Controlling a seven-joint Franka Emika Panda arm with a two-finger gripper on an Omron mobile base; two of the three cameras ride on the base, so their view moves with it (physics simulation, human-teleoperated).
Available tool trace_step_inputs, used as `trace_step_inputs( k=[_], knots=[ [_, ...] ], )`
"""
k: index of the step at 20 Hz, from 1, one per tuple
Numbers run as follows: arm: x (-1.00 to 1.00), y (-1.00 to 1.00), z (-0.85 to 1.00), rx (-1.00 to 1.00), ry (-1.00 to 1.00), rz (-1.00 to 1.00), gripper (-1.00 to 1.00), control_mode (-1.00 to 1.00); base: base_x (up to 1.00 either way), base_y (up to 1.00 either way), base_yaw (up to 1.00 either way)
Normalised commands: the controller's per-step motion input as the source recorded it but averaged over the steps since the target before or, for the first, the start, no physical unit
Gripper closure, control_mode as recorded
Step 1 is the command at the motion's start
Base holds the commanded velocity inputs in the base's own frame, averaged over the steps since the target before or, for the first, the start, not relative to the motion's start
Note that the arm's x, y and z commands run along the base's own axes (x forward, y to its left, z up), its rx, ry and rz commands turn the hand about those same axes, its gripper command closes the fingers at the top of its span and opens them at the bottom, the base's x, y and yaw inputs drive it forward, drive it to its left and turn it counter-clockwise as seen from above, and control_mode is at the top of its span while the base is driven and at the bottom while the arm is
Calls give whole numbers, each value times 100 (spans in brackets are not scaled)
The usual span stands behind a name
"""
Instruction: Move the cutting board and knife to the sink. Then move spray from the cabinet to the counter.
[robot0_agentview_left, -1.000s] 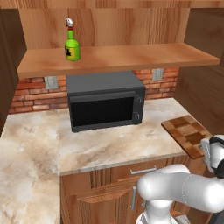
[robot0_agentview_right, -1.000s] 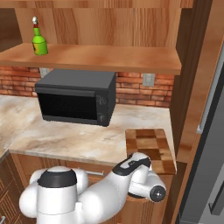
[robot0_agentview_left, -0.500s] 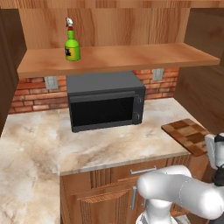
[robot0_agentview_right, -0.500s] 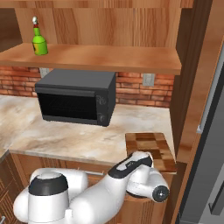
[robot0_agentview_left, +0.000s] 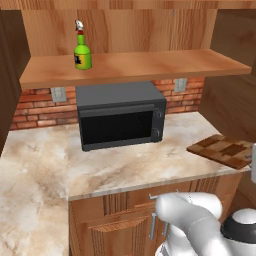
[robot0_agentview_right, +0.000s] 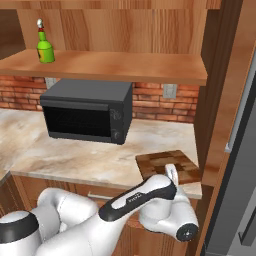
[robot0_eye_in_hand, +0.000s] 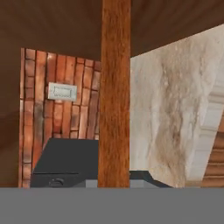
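1. The gripper (robot0_agentview_right: 171, 175) is at the near edge of the board (robot0_agentview_right: 165, 162), at the counter's right end by the tall wood side panel.
2. The jaws are pinched narrow on the board's near edge (one pale finger sticks up over the board's front rim in the right base view).
3. In the hand view, which is rolled sideways, the board (robot0_eye_in_hand: 114, 87) is seen edge-on. It shows as a brown strip running straight down the middle to the bottom, in line with the jaws.
4. The board (robot0_agentview_left: 222, 149) has its near edge raised off the counter (robot0_agentview_left: 125, 170). I cannot tell whether it is tilted. Its right corner reaches the counter's end.
5. The board is well apart from the microwave (robot0_agentview_left: 120, 120), which stands at the back of the counter against the brick wall (robot0_agentview_left: 35, 110).
6. The spray (robot0_agentview_left: 82, 50) stands upright on the cabinet shelf (robot0_agentview_left: 150, 65), towards the shelf's left end. That puts it above the microwave's left side and far from the gripper.
7. From the right, the spray (robot0_agentview_right: 45, 49) is at the top left, nozzle up and label facing the room.
8. The arm reaches low in front of the base cabinets, with the forearm angling up to the board's edge.
9. The hand view also catches an outlet (robot0_eye_in_hand: 62, 92) on the brick (the microwave's dark top sits below it).
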Motion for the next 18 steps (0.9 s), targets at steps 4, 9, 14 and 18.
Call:
trace_step_inputs(
  k=[4,9,14,18],
  knots=[
    [-32,48,99,3,-30,0,100,-100,0,0,0],
    [-22,64,95,0,-29,0,100,-100,0,0,0],
    [0,72,58,-9,-6,0,100,-100,0,0,0],
    [0,49,43,-12,5,0,100,-100,0,0,0]
  ],
)
